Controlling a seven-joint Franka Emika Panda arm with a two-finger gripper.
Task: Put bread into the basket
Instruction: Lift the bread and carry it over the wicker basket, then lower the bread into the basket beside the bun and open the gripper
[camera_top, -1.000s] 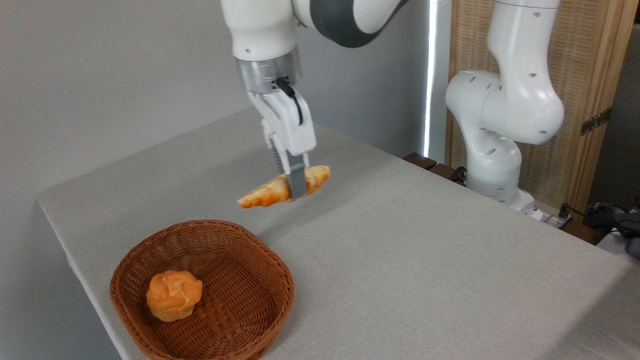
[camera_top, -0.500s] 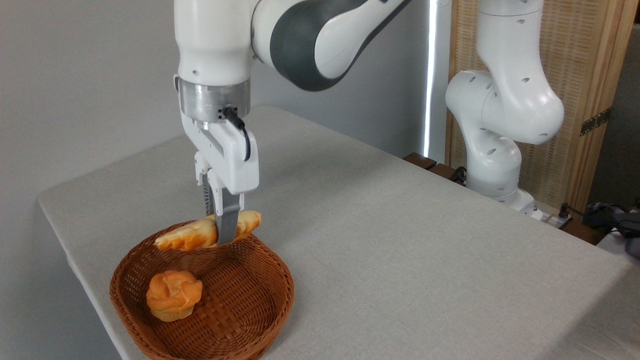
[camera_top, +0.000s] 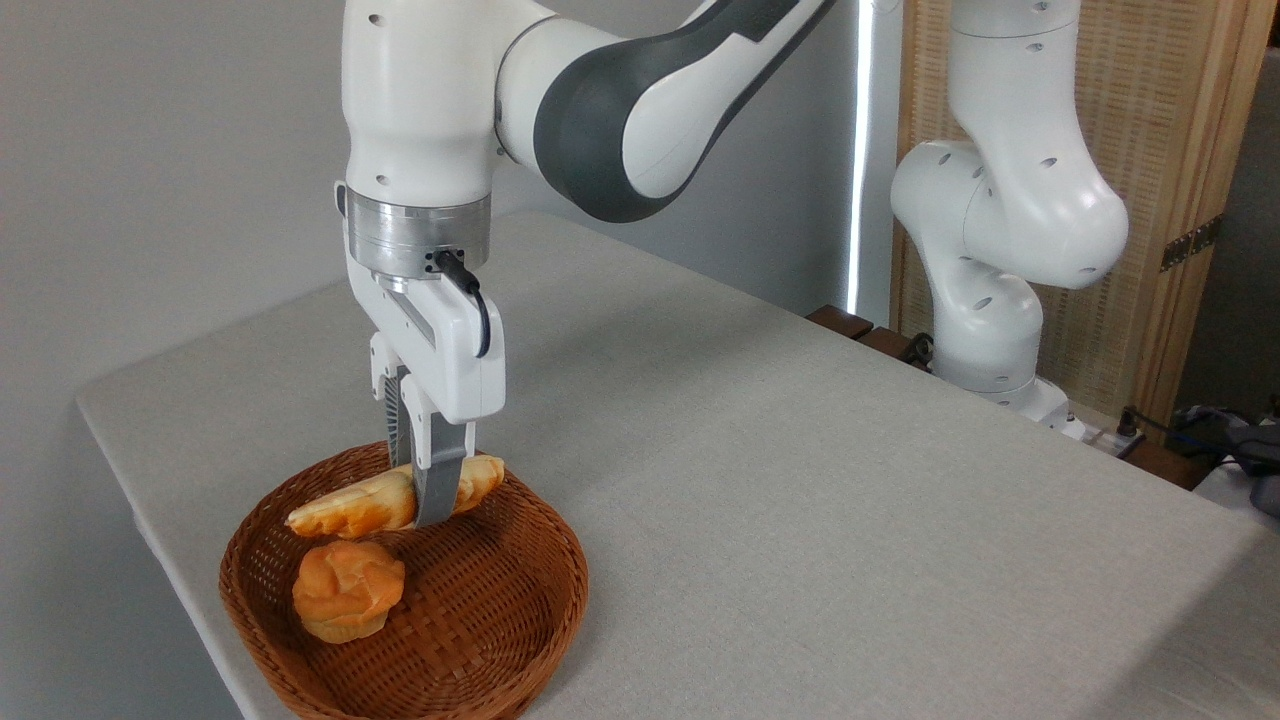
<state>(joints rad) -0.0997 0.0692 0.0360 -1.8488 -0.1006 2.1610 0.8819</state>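
Since the earlier frame my arm dropped the gripper (camera_top: 428, 505) lower; I see the basket (camera_top: 500, 610) at near left holding a round bun (camera_top: 348, 590), bread (camera_top: 350, 508) pinched just above it, inside the rim.

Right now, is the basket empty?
No. A round bun lies in the basket, and the gripper holds the bread over it.

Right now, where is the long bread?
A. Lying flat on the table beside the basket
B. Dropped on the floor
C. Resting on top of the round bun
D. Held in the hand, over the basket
D: the hand is shut on the bread, which hangs over the back part of the basket, just behind the round bun and apparently apart from it.
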